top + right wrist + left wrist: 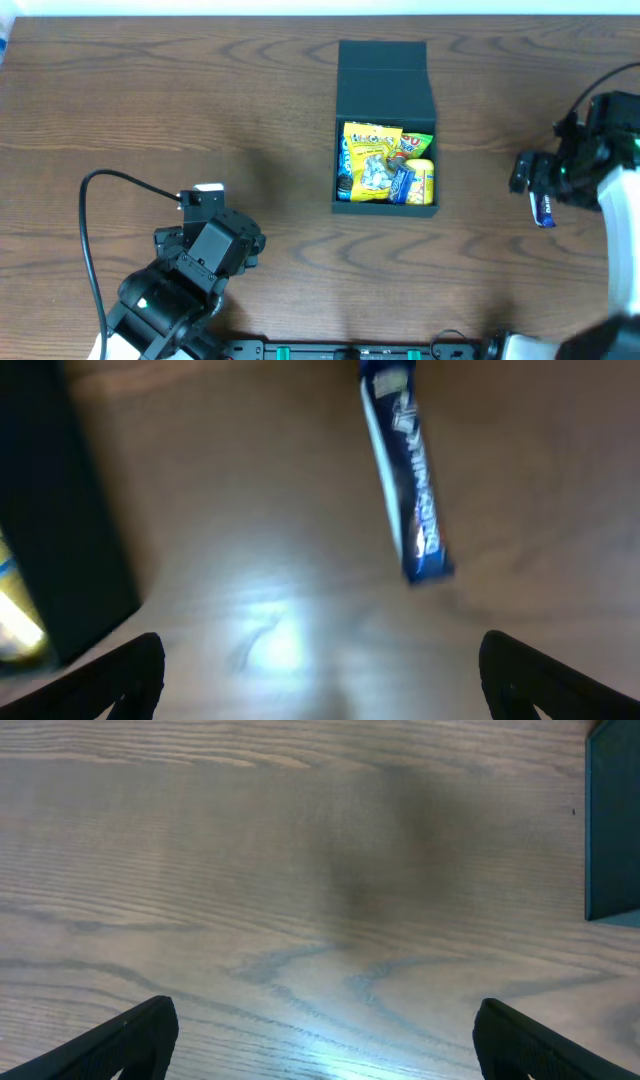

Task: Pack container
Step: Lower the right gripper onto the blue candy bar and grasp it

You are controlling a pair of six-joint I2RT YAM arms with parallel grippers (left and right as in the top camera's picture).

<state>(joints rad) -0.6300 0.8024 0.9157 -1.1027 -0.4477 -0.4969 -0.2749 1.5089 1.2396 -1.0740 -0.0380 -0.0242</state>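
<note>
Already inside the open container (384,85): yellow, green, blue snack packets (371,160)

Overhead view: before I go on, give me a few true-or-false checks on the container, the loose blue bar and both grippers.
1. The container has its lid open, with snack packets inside. True.
2. The left gripper holds a packet. False: its jaws stand open over bare table with nothing between them.
3. A blue snack bar lies outside the container, near the right gripper. True.
4. The right gripper is shut on the blue snack bar. False: its jaws are open, and the bar lies on the table ahead of them.
5. The blue snack bar lies on the left arm's side of the container. False: it is on the right arm's side.
</note>
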